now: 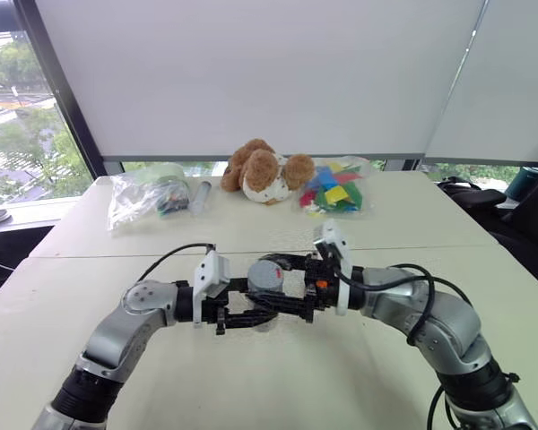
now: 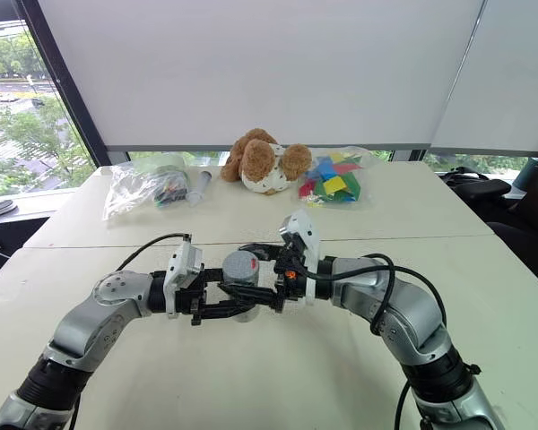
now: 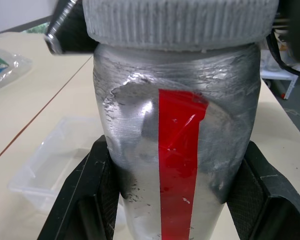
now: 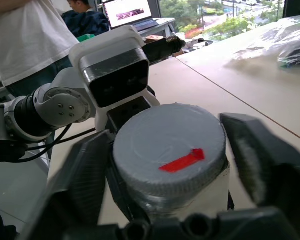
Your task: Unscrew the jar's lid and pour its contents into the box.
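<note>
The jar is silver-grey with a wrinkled sheen and one vertical red stripe down its side. The lid is matt grey, ribbed round the edge, with a short red strip on top. The box is clear. The fingers on the jar are black. The table is pale cream. The plush toy is brown with a white patterned belly. One bag holds red, blue, yellow and green pieces.

Glossy wrinkled silver jar, matt ribbed lid, clear smooth plastic box.
</note>
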Motion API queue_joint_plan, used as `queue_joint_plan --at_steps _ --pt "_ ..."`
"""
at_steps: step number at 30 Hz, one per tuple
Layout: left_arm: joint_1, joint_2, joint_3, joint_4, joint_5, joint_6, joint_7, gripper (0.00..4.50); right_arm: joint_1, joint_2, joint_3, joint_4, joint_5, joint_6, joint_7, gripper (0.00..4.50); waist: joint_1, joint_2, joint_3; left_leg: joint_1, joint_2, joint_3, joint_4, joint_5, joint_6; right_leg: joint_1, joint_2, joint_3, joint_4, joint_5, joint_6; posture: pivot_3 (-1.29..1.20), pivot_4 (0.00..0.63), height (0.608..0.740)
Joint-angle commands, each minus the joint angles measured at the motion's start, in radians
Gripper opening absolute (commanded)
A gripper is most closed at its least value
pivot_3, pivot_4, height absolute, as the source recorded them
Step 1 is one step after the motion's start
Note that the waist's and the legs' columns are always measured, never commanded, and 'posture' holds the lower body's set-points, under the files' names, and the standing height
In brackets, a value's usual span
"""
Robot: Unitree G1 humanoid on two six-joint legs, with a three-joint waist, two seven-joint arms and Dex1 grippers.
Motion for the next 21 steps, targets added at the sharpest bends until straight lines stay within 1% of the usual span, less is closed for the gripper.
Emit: queue_joint_plan --at_steps 1,4,6,11,15,18,21 --pt "0.005 -0.007 0.005 -0.044 0.003 -0.021 0.004 2.22 -0.032 0.016 -0.029 -0.019 0.013 -0.019 0.014 2.38 0.000 0.000 0.000 0.000 0.000 0.000 0.000 0.000 0.000 0.000 0.000 0.000 0.000 0.000 0.000 0.00 0.150 0.740" --pt "0.009 -0.007 0.006 -0.040 0.007 -0.029 -0.002 2.22 -0.033 0.022 -0.036 -0.025 0.026 -0.015 0.028 2.38 0.000 0.000 0.000 0.000 0.000 0.000 0.000 0.000 0.000 0.000 0.000 0.000 0.000 0.000 0.000 0.00 0.150 0.740" --pt "0.008 -0.014 0.008 -0.035 0.001 -0.035 -0.010 2.22 -0.035 0.012 -0.032 -0.028 0.039 -0.015 0.067 2.38 0.000 0.000 0.000 0.000 0.000 0.000 0.000 0.000 0.000 0.000 0.000 0.000 0.000 0.000 0.000 0.00 0.150 0.740" --pt "-0.017 -0.043 0.000 -0.017 -0.039 -0.064 -0.094 2.22 -0.080 -0.044 -0.024 0.023 0.088 -0.014 0.273 2.38 0.000 0.000 0.000 0.000 0.000 0.000 0.000 0.000 0.000 0.000 0.000 0.000 0.000 0.000 0.000 0.00 0.150 0.740" --pt "-0.042 -0.054 -0.039 -0.022 -0.065 -0.080 -0.212 2.22 -0.155 -0.091 0.000 0.090 0.074 -0.056 0.491 2.38 0.000 0.000 0.000 0.000 0.000 0.000 0.000 0.000 0.000 0.000 0.000 0.000 0.000 0.000 0.000 0.00 0.150 0.740" --pt "-0.047 -0.052 -0.058 -0.037 -0.072 -0.068 -0.252 2.22 -0.185 -0.114 0.019 0.116 0.061 -0.058 0.585 2.38 0.000 0.000 0.000 0.000 0.000 0.000 0.000 0.000 0.000 0.000 0.000 0.000 0.000 0.000 0.000 0.00 0.150 0.740" --pt "-0.047 -0.058 -0.056 -0.037 -0.070 -0.072 -0.255 2.22 -0.188 -0.115 0.016 0.132 0.051 -0.053 0.604 2.38 -0.001 0.000 0.000 0.000 0.000 0.000 0.000 0.000 0.000 0.000 0.000 0.000 0.000 0.000 0.000 0.00 0.150 0.740"
